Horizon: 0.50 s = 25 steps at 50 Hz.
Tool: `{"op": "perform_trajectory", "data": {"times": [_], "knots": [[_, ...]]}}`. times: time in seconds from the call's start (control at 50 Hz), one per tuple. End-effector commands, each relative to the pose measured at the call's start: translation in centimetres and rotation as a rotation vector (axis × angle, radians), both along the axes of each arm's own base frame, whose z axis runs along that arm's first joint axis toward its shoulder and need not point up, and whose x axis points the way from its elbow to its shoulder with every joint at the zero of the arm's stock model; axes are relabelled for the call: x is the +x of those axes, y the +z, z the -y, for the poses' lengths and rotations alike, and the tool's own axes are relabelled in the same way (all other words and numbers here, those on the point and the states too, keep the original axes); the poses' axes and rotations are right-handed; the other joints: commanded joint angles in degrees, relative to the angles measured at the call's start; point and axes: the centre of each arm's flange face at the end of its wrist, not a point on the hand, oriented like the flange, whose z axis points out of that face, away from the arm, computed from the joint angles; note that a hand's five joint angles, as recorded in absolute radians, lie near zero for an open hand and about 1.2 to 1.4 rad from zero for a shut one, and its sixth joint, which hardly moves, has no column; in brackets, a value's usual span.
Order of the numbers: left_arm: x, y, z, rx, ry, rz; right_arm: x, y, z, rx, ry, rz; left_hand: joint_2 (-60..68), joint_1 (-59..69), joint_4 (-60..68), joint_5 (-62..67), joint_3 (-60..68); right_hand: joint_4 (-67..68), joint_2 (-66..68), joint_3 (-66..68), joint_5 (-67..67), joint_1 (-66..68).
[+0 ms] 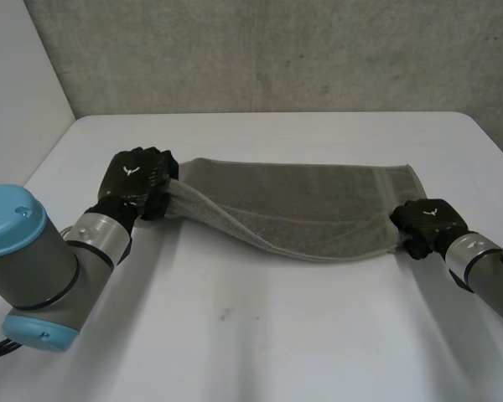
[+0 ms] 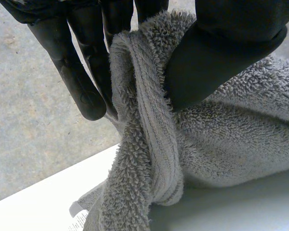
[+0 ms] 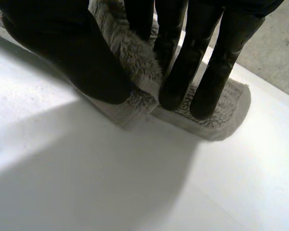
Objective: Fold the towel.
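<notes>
- At the left of the head view, the left hand is clamped on the left end of the towel. Its wrist view shows the thumb and fingers squeezing a bunched edge between them. A small white label sits on the cloth beyond the fingertips.
- Across the middle of the frame the towel stretches as a long grey band on the white table. Its far part lies flat and its near edge sags between the two hands.
- At the right, the right hand grips the towel's near right corner. Its wrist view shows cloth pinched between thumb and fingers, low over the table.
- Progress, as I judge it: both ends are secured and a lengthwise fold looks begun. Laying the held edge down and any crosswise fold are not yet done.
</notes>
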Motion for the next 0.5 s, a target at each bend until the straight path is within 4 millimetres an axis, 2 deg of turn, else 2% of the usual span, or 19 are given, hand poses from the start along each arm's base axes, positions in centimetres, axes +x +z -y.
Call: {"op": "perform_trajectory", "data": {"times": [0.02, 0.06, 0.08, 0.12, 0.14, 0.16, 0.18, 0.22, 0.24, 0.28, 0.36, 0.38, 0.4, 0.44, 0.46, 0.5], "knots": [[0.1, 0.2, 0.1, -0.005, 0.006, -0.001, -0.1, 3.3, 0.7, -0.087, -0.025, 0.026, 10.3, 13.2, 10.2, 11.5, 10.4, 14.4, 14.4, 14.5, 15.0, 4.6], [0.2, 0.7, 0.1, -0.012, 0.009, -0.003, -0.2, 6.7, 1.0, -0.168, -0.038, 0.055, 10.3, 13.2, 10.2, 11.5, 10.4, 14.4, 14.4, 14.5, 15.0, 4.6], [0.2, 0.7, 0.1, -0.012, 0.009, -0.003, -0.2, 6.7, 1.0, -0.169, -0.038, 0.055, 10.3, 13.2, 10.2, 11.5, 10.4, 14.4, 14.4, 14.5, 15.0, 4.6], [0.2, 0.8, 0.1, -0.015, 0.009, -0.003, -0.2, 10.8, 0.9, -0.266, -0.037, 0.099, 10.3, 13.2, 10.2, 11.5, 10.4, 14.4, 14.4, 14.5, 15.0, 4.6], [0.1, 0.9, 0.0, -0.017, 0.005, -0.004, -0.2, 10.9, 0.9, -0.266, -0.037, 0.099, 10.3, 13.2, 10.2, 11.5, 10.4, 14.4, 14.4, 14.5, 15.0, 4.6], [0.1, 1.2, 0.0, -0.025, 0.003, -0.005, -0.2, 12.9, 0.6, -0.305, -0.036, 0.103, 10.3, 13.2, 10.2, 11.5, 10.4, 14.4, 14.4, 14.5, 15.0, 4.6], [0.1, 1.2, 0.0, -0.025, 0.003, -0.005, -0.2, 13.0, 0.6, -0.305, -0.036, 0.103, 10.3, 13.2, 10.2, 11.5, 10.4, 14.4, 14.4, 14.5, 15.0, 4.6], [0.3, 2.9, -0.7, -0.05, 0.002, -0.011, -0.3, 16.5, -0.5, -0.309, -0.027, 0.094, 10.3, 13.2, 10.2, 11.5, 10.4, 14.4, 14.4, 14.5, 15.0, 4.6], [0.4, 2.9, -0.7, -0.05, 0.002, -0.011, -0.3, 16.5, -0.5, -0.308, -0.027, 0.094, 10.3, 13.2, 10.2, 11.5, 10.4, 14.4, 14.4, 14.5, 15.0, 4.6], [0.6, 4.1, -1.3, -0.044, -0.001, -0.007, -0.2, 18.5, -1.4, -0.255, 0.001, 0.061, 10.3, 13.2, 10.2, 11.5, 10.4, 14.4, 14.4, 14.5, 15.0, 4.6], [0.8, 4.5, -1.9, -0.004, -0.001, 0.012, -0.4, 19.7, -2.2, -0.212, 0.024, -0.048, 10.3, 13.2, 10.2, 11.5, 10.4, 14.4, 14.4, 14.5, 15.0, 4.6], [0.9, 4.7, -2.2, 0.022, -0.002, 0.025, -0.5, 19.9, -2.8, -0.186, 0.044, -0.123, 10.3, 13.2, 10.2, 11.5, 10.4, 14.4, 14.4, 14.5, 15.0, 4.6], [0.9, 4.7, -2.2, 0.022, -0.002, 0.025, -0.5, 19.9, -2.8, -0.186, 0.045, -0.124, 10.3, 13.2, 10.2, 11.5, 10.4, 14.4, 14.4, 14.5, 15.0, 4.6], [1.1, 4.7, -2.7, 0.089, -0.001, 0.053, -0.8, 19.7, -3.7, -0.129, 0.092, -0.272, 10.3, 13.2, 10.2, 11.5, 10.4, 14.4, 14.4, 14.5, 15.0, 4.6], [1.1, 4.7, -2.7, 0.09, -0.001, 0.053, -0.8, 19.7, -3.7, -0.128, 0.092, -0.273, 10.3, 13.2, 10.2, 11.5, 10.4, 14.4, 14.4, 14.5, 15.0, 4.6], [1.4, 4.6, -3.0, 0.161, 0.001, 0.079, -1.4, 18.9, -4.0, -0.062, 0.081, -0.383, 10.3, 13.2, 10.2, 11.5, 10.4, 14.4, 14.4, 14.5, 15.0, 4.6]]}}
